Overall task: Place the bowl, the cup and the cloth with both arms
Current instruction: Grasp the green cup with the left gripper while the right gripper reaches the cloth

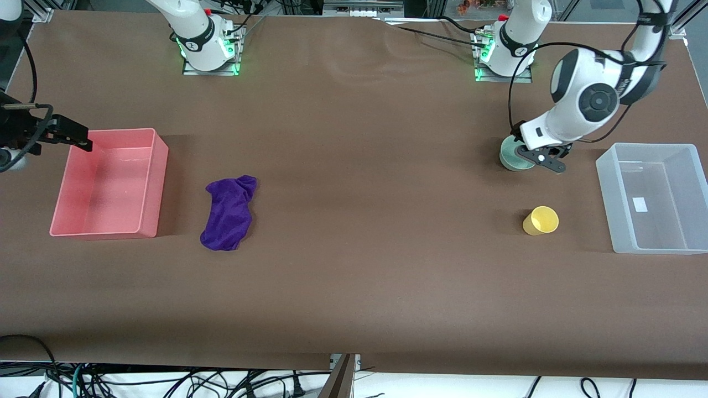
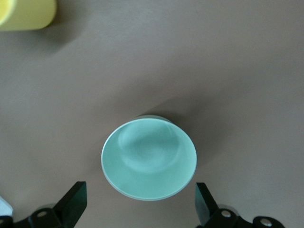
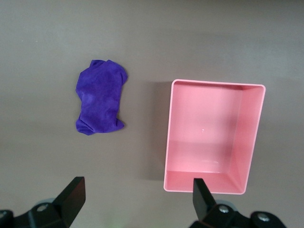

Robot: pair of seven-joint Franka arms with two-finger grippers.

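Note:
The pale green bowl (image 1: pixel 511 155) stands upright toward the left arm's end of the table. My left gripper (image 1: pixel 545 160) is open just above it; in the left wrist view the bowl (image 2: pixel 148 159) lies ahead of the gripper (image 2: pixel 140 206), between the lines of the two fingers, with nothing held. The yellow cup (image 1: pixel 541 220) stands nearer to the front camera than the bowl and shows in the left wrist view (image 2: pixel 26 14). The purple cloth (image 1: pixel 229 213) lies crumpled beside the pink bin and shows in the right wrist view (image 3: pixel 99 97). My right gripper (image 1: pixel 83 142) is open and empty, high over the pink bin's edge (image 3: pixel 137 199).
An empty pink bin (image 1: pixel 157 188) stands toward the right arm's end of the table and shows in the right wrist view (image 3: pixel 168 137). An empty clear plastic bin (image 1: pixel 608 193) stands at the left arm's end, beside the cup. The brown table runs between them.

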